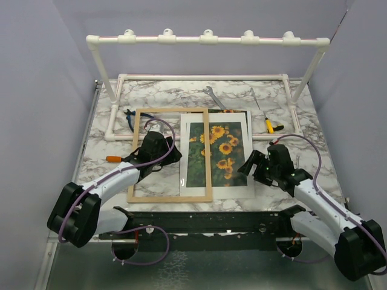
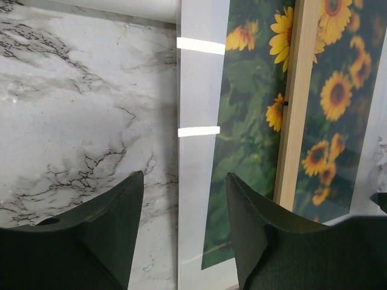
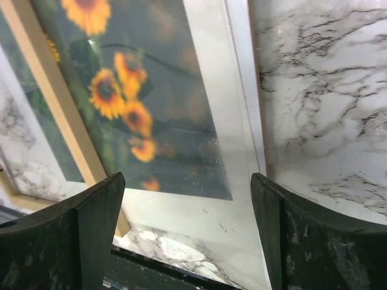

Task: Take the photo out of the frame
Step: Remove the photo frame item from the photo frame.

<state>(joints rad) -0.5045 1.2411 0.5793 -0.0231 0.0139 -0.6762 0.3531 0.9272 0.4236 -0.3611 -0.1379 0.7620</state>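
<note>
The light-wood frame [image 1: 138, 151] lies flat on the marble table, with bare marble showing through its left part. Its right rail [image 2: 293, 121] crosses the sunflower photo [image 1: 222, 154], which lies in its white mat [image 1: 185, 151] to the right, partly under that rail. My left gripper [image 1: 174, 154] is open and empty inside the frame opening, its fingers either side of the mat's left edge [image 2: 193, 181]. My right gripper [image 1: 249, 167] is open and empty over the mat's near right corner [image 3: 199, 211]. The photo [image 3: 151, 103] and the rail [image 3: 54, 96] show in the right wrist view.
A white PVC pipe rack [image 1: 205, 39] stands across the back. A silver wrench [image 1: 214, 96] lies behind the frame, a yellow-handled screwdriver [image 1: 269, 124] to the right of the frame and photo, and blue-handled pliers [image 1: 130, 118] at the frame's back left corner. An orange-handled tool [image 1: 113, 159] lies left of the frame. The table's front edge [image 1: 211, 208] is close.
</note>
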